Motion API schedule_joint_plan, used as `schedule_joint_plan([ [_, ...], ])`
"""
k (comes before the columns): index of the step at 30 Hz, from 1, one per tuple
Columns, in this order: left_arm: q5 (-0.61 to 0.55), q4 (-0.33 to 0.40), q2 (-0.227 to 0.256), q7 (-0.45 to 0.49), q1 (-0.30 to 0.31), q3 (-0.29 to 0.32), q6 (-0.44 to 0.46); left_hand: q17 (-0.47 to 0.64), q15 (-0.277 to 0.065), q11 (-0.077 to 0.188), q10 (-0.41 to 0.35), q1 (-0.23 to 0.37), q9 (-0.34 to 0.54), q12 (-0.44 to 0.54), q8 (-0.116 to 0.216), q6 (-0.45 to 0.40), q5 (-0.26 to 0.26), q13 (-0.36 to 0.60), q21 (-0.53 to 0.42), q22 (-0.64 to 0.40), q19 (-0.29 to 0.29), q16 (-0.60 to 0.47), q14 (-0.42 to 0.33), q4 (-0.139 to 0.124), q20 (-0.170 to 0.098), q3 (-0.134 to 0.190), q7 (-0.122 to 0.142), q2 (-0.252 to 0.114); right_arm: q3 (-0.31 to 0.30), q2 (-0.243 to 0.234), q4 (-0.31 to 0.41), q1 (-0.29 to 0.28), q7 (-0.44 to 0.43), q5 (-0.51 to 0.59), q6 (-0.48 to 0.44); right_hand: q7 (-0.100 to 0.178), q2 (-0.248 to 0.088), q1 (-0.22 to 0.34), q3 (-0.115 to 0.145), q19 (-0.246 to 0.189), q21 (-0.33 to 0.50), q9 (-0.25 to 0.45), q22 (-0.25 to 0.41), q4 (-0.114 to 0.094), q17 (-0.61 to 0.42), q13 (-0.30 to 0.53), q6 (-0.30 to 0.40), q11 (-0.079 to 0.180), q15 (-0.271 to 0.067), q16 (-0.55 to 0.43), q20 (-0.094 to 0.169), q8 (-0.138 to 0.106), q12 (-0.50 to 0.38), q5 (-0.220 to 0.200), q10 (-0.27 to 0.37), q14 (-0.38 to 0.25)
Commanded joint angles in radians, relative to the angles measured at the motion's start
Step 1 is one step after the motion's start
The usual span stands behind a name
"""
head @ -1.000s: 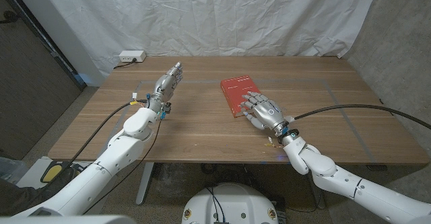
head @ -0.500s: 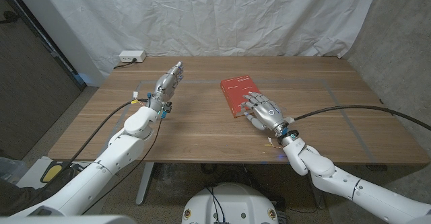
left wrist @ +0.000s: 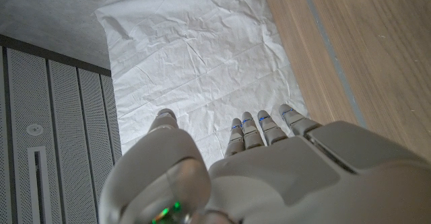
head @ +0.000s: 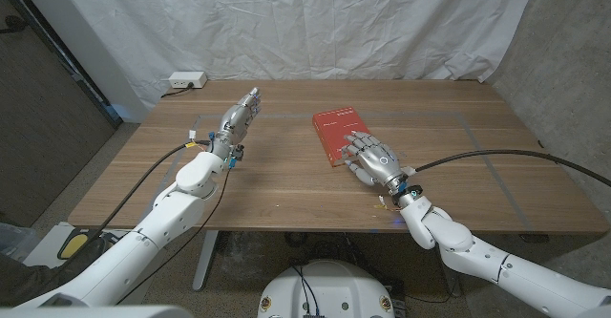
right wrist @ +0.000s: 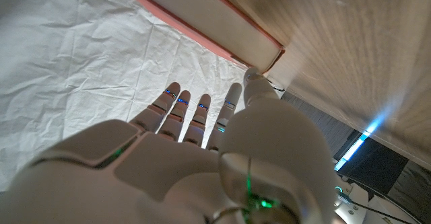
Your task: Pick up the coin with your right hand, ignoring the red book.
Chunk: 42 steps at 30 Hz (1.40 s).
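My right hand (head: 370, 158) hangs over the near edge of the red book (head: 335, 131), fingers apart, holding nothing; I cannot see the coin, so picking remains.

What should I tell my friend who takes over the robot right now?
Right robot hand: fingers spread, holding nothing visible, hovering over the near end of the red book.
Left robot hand: fingers out straight, holding nothing, over the wooden table, away from the book.
Coin: I cannot spot it in any view; it may be too small to see or hidden under the right robot hand.
Done: nothing picked up, as far as the pictures show.
Left: find the coin, pick it up with the right robot hand, and leave the red book alone.
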<state>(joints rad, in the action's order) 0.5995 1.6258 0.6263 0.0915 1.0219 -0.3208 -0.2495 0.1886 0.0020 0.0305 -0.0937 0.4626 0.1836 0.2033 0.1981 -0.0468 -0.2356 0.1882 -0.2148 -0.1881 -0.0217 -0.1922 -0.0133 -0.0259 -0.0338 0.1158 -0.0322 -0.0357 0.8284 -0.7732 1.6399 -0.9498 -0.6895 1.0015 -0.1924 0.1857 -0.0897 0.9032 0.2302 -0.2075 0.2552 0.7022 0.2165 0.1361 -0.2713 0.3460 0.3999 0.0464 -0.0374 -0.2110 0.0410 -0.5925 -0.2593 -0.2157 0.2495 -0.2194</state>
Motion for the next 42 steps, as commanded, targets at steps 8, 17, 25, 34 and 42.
schedule_joint_plan([
  [8, -0.002, 0.01, 0.0, 0.003, 0.007, 0.0, -0.001, 0.001, 0.001, 0.003, -0.001, 0.0, 0.006, 0.001, 0.002, -0.005, 0.001, 0.003, -0.002, -0.005, -0.005, 0.0, -0.005, -0.001, -0.018, -0.005, 0.001, -0.011, 0.007, 0.004, -0.01, 0.007, -0.008, -0.003, -0.006, -0.001, -0.005, 0.013, 0.001, 0.004, -0.001, 0.02, 0.003, 0.0, -0.004, 0.009, 0.0, 0.004, -0.017, -0.001, 0.022, -0.025, -0.009, 0.004, -0.002, 0.005],
  [17, -0.003, 0.011, 0.0, 0.003, 0.009, 0.0, -0.002, 0.001, 0.0, 0.003, -0.002, 0.0, 0.006, 0.001, 0.002, -0.006, 0.002, 0.003, -0.002, -0.006, -0.005, 0.0, -0.005, -0.001, -0.018, -0.006, 0.001, -0.012, 0.014, 0.012, -0.028, 0.016, -0.013, -0.004, -0.004, 0.001, -0.01, 0.018, 0.003, 0.004, 0.001, 0.035, 0.004, 0.001, -0.006, 0.014, -0.005, 0.003, -0.018, -0.003, 0.024, -0.039, -0.012, 0.005, -0.002, 0.004],
  [25, -0.004, 0.013, 0.003, 0.006, 0.009, 0.001, 0.004, 0.001, 0.0, 0.001, -0.002, 0.0, 0.006, 0.001, 0.002, -0.006, 0.002, 0.003, -0.003, -0.006, -0.005, 0.0, -0.006, -0.001, -0.018, -0.007, 0.001, -0.012, 0.023, 0.022, -0.046, 0.026, -0.013, -0.009, -0.001, -0.007, -0.008, 0.019, 0.001, 0.007, 0.002, 0.05, 0.005, 0.001, -0.008, 0.02, -0.046, -0.003, -0.01, -0.002, 0.021, -0.04, -0.011, 0.007, -0.012, 0.008],
  [34, -0.002, 0.003, 0.001, 0.0, 0.001, -0.001, 0.005, 0.002, -0.001, 0.004, -0.002, 0.0, 0.006, 0.001, 0.002, -0.005, 0.002, 0.003, -0.003, -0.006, -0.006, -0.001, -0.006, -0.001, -0.017, -0.008, 0.002, -0.012, 0.029, 0.025, -0.053, 0.032, -0.009, -0.017, 0.0, -0.011, -0.001, 0.014, -0.005, 0.011, 0.002, 0.061, 0.006, -0.001, -0.009, 0.025, -0.075, -0.01, -0.005, 0.0, 0.018, -0.043, -0.01, 0.008, -0.022, 0.013],
  [42, -0.004, 0.005, 0.002, -0.002, -0.002, -0.002, 0.005, 0.002, 0.0, 0.004, -0.002, 0.0, 0.006, 0.002, 0.002, -0.005, 0.002, 0.003, -0.003, -0.006, -0.006, -0.001, -0.006, -0.001, -0.016, -0.009, 0.002, -0.013, 0.033, 0.031, -0.066, 0.04, -0.011, -0.023, 0.001, -0.011, -0.001, 0.013, -0.006, 0.012, 0.002, 0.066, 0.007, -0.002, -0.01, 0.028, -0.074, -0.005, -0.004, -0.001, 0.017, -0.051, -0.011, 0.009, -0.025, 0.012],
])
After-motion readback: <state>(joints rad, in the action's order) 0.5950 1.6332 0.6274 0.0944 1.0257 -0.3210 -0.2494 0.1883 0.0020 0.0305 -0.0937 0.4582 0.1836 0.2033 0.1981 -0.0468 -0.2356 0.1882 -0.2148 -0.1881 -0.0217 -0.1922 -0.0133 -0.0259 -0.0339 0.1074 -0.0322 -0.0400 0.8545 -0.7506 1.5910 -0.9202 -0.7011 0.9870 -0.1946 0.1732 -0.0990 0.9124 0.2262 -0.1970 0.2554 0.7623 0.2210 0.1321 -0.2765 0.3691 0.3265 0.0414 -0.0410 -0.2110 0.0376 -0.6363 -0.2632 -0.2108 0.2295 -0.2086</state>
